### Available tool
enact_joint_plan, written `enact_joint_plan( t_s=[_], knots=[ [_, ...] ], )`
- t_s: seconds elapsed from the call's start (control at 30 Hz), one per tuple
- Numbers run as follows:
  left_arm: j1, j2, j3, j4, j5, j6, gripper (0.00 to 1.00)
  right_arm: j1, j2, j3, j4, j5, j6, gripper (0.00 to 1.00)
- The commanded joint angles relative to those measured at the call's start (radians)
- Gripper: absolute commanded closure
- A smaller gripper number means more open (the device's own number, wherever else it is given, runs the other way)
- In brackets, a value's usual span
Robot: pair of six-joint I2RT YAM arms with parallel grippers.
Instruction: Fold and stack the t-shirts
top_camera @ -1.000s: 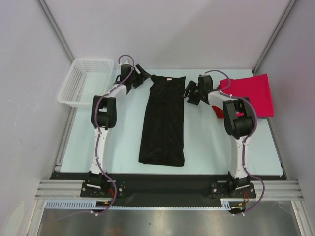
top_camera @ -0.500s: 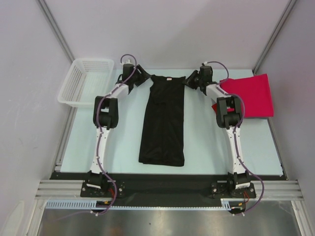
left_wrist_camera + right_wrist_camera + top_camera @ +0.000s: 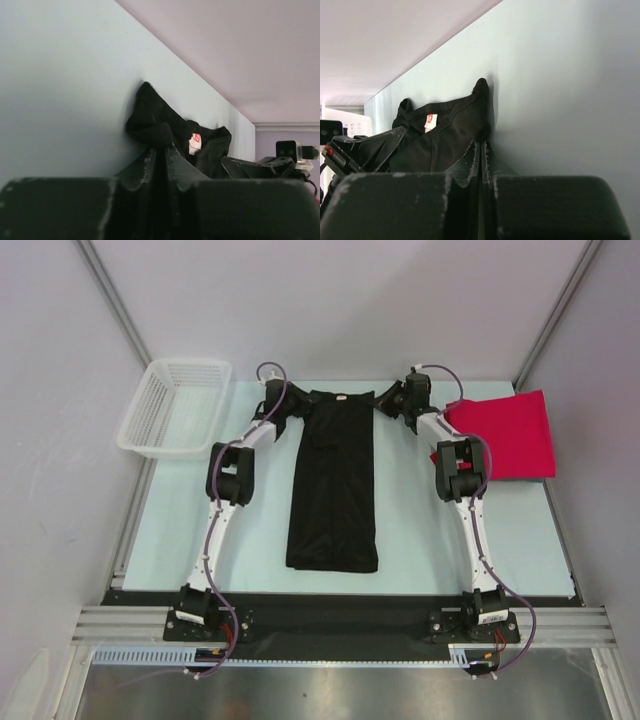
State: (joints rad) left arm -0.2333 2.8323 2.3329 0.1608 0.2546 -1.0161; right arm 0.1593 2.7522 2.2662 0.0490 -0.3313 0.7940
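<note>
Looking down from above, I see the black t-shirt [image 3: 333, 485] lying flat and long on the table [image 3: 240, 540] between my arms, collar at the far end and hem toward my bases. My left gripper [image 3: 288, 412] sits at its far left shoulder and my right gripper [image 3: 388, 400] at its far right shoulder. The red t-shirts [image 3: 510, 430] lie at the table's right side, apart from it.

On the left wrist view, my left gripper [image 3: 161, 147] is pinched together on a bunched corner of black cloth, with the neck label [image 3: 194, 144] just beyond.

On the right wrist view, my right gripper [image 3: 481, 144] is closed tight on the other corner.

To fold well, I judge that I must raise both corners evenly, hold the far edge taut, and carry it toward the hem so the edges meet squarely.
</note>
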Motion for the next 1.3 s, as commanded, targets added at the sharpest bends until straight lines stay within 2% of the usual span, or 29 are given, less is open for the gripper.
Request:
enact_joint_plan(
  t_s=[0.0, 0.07, 0.1, 0.13, 0.17, 0.2, 0.23, 0.33, 0.43, 0.47, 0.5, 0.57, 0.6, 0.67, 0.7, 0.77, 0.8, 0.83, 0.9, 0.97, 1.0, 1.1, 1.27],
  knots=[
    [0.002, 0.021, 0.04, 0.097, -0.107, -0.07, 0.87, -0.007, 0.054, 0.032, -0.017, 0.005, 0.004, 1.0],
    [0.011, 0.019, 0.042, 0.132, -0.147, -0.075, 0.89, -0.007, 0.049, 0.029, -0.012, -0.008, 0.011, 1.0],
    [0.014, 0.018, 0.04, 0.175, -0.187, -0.079, 0.88, -0.006, 0.047, 0.026, -0.008, -0.014, 0.014, 0.95],
    [0.017, 0.021, 0.043, 0.204, -0.204, -0.076, 0.71, -0.006, 0.044, 0.02, 0.003, -0.029, 0.017, 0.86],
    [0.017, 0.022, 0.049, 0.224, -0.221, -0.055, 0.59, -0.004, 0.035, 0.01, 0.003, -0.032, 0.02, 0.64],
    [0.018, 0.029, 0.093, 0.218, -0.242, -0.039, 0.47, -0.003, 0.029, 0.001, 0.005, -0.034, 0.019, 0.55],
    [0.02, 0.038, 0.117, 0.212, -0.247, -0.021, 0.27, 0.002, 0.02, -0.007, 0.003, -0.038, 0.016, 0.5],
    [0.029, 0.009, 0.111, 0.2, -0.221, 0.039, 0.05, 0.008, -0.025, -0.046, -0.009, -0.048, -0.012, 0.45],
    [0.04, -0.118, -0.047, 0.21, -0.16, 0.088, 0.04, 0.013, -0.098, -0.126, -0.021, -0.054, -0.035, 0.44],
    [0.043, -0.214, -0.1, 0.194, -0.15, 0.123, 0.04, 0.011, -0.127, -0.151, -0.023, -0.055, -0.036, 0.44],
    [0.043, -0.261, -0.207, 0.168, -0.15, 0.145, 0.04, 0.013, -0.179, -0.216, -0.024, -0.057, -0.048, 0.44],
    [0.043, -0.368, -0.304, 0.078, -0.15, 0.224, 0.03, 0.022, -0.253, -0.29, -0.032, -0.048, -0.065, 0.44],
    [0.042, -0.475, -0.411, 0.05, -0.155, 0.246, 0.03, 0.028, -0.287, -0.378, -0.038, -0.04, -0.075, 0.44],
    [0.042, -0.583, -0.539, 0.007, -0.17, 0.275, 0.03, 0.045, -0.408, -0.483, -0.044, -0.002, -0.104, 0.43],
    [0.042, -0.7, -0.678, -0.01, -0.166, 0.28, 0.03, 0.052, -0.454, -0.532, -0.078, 0.008, -0.11, 0.43],
    [0.04, -0.813, -0.824, -0.021, -0.143, 0.281, 0.03, 0.081, -0.58, -0.701, -0.084, 0.044, -0.124, 0.43],
    [0.038, -0.865, -0.957, -0.026, -0.138, 0.28, 0.03, 0.091, -0.624, -0.761, -0.081, 0.057, -0.128, 0.43],
    [0.032, -0.97, -1.025, -0.026, -0.132, 0.277, 0.03, 0.101, -0.666, -0.895, -0.081, 0.092, -0.127, 0.43],
    [0.023, -1.06, -1.212, -0.043, -0.124, 0.277, 0.04, 0.126, -0.804, -1.043, -0.014, 0.103, -0.113, 0.43],
    [0.006, -1.186, -1.329, -0.049, -0.112, 0.274, 0.05, 0.141, -0.937, -1.236, 0.011, 0.112, -0.089, 0.44],
    [-0.001, -1.229, -1.431, -0.05, -0.095, 0.277, 0.05, 0.167, -0.981, -1.292, 0.024, 0.113, -0.084, 0.44],
    [-0.034, -1.362, -1.61, -0.072, -0.068, 0.29, 0.07, 0.229, -1.144, -1.47, 0.011, 0.155, -0.065, 0.46],
    [-0.106, -1.573, -1.831, -0.102, -0.045, 0.29, 0.07, 0.4, -1.353, -1.683, -0.018, 0.253, 0.013, 0.47]
  ],
)
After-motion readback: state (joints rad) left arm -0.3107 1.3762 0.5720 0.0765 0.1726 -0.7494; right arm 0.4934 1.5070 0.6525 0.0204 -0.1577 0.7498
